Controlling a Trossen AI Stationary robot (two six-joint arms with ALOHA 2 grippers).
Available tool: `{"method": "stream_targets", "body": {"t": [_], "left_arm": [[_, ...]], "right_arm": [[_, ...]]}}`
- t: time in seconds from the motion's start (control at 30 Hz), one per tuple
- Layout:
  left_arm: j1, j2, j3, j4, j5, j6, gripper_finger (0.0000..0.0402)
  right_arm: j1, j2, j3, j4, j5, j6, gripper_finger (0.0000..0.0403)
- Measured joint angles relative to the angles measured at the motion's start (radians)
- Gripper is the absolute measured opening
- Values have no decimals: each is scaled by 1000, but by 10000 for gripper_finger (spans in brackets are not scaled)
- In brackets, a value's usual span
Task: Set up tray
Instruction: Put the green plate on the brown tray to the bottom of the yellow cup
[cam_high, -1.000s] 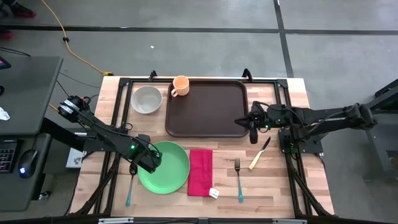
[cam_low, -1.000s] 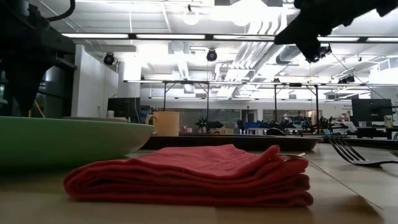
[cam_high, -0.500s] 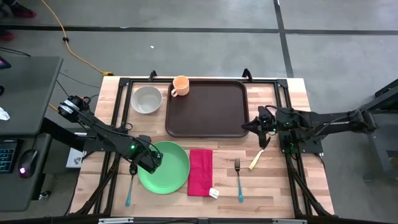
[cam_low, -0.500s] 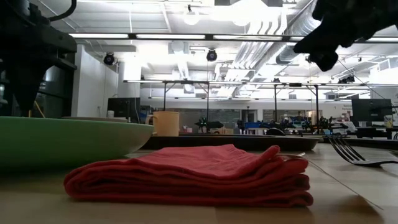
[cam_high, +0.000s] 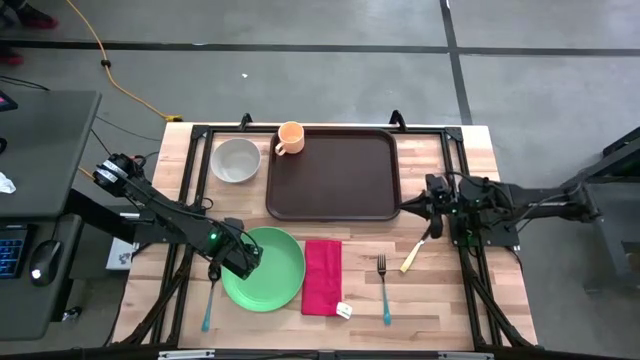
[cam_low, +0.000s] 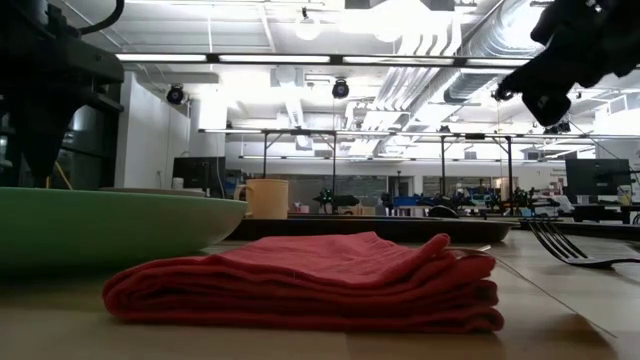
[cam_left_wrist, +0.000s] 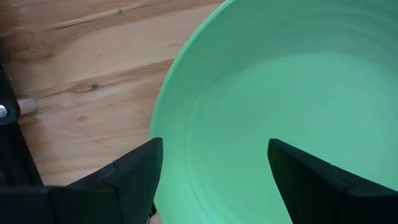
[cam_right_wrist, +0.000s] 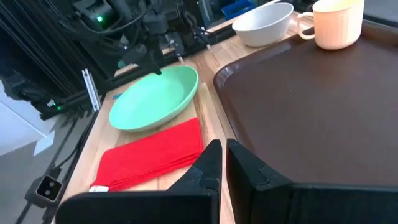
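The dark brown tray (cam_high: 333, 173) lies at the table's far middle, and a peach cup (cam_high: 290, 137) stands at its far left corner. The green plate (cam_high: 268, 268) lies on the wood near the front. My left gripper (cam_left_wrist: 211, 168) points down and is open over the plate's left rim (cam_left_wrist: 163, 124), one finger over the wood and one over the plate's inside. I cannot tell whether it touches the plate. My right gripper (cam_right_wrist: 224, 163) is shut and holds nothing. It is raised beside the tray's right rim (cam_high: 396, 185).
A pale bowl (cam_high: 237, 160) stands left of the tray. A folded red napkin (cam_high: 322, 277) lies right of the plate, then a fork (cam_high: 383, 288) and a cream-handled knife (cam_high: 416, 250). A blue-handled spoon (cam_high: 208, 305) lies left of the plate. A white tag sticks out from the napkin.
My right arm has drawn back toward the table's right edge, away from the tray, and its gripper has stayed shut. The left arm and all the tableware have kept still.
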Motion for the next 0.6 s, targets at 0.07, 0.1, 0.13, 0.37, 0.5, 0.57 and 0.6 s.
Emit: {"method": "stream_targets", "body": {"t": [0.07,0.1,0.13,0.37,0.5,0.57,0.6], "left_arm": [[0,0,0,4,1,0,321],[0,0,0,6,2,0,321],[0,0,0,8,2,0,321],[0,0,0,8,11,-8,321],[0,0,0,-39,14,-18,321],[0,0,0,-84,25,-31,321],[0,0,0,-104,29,-34,321]], "right_arm": [[0,-32,-31,13,0,15,0],[0,-48,-47,22,0,23,0],[0,-64,-65,35,0,25,0],[0,-153,-143,67,1,50,0],[0,-191,-175,72,2,50,0],[0,-206,-185,73,2,52,0],[0,-212,-189,75,2,53,0]]}}
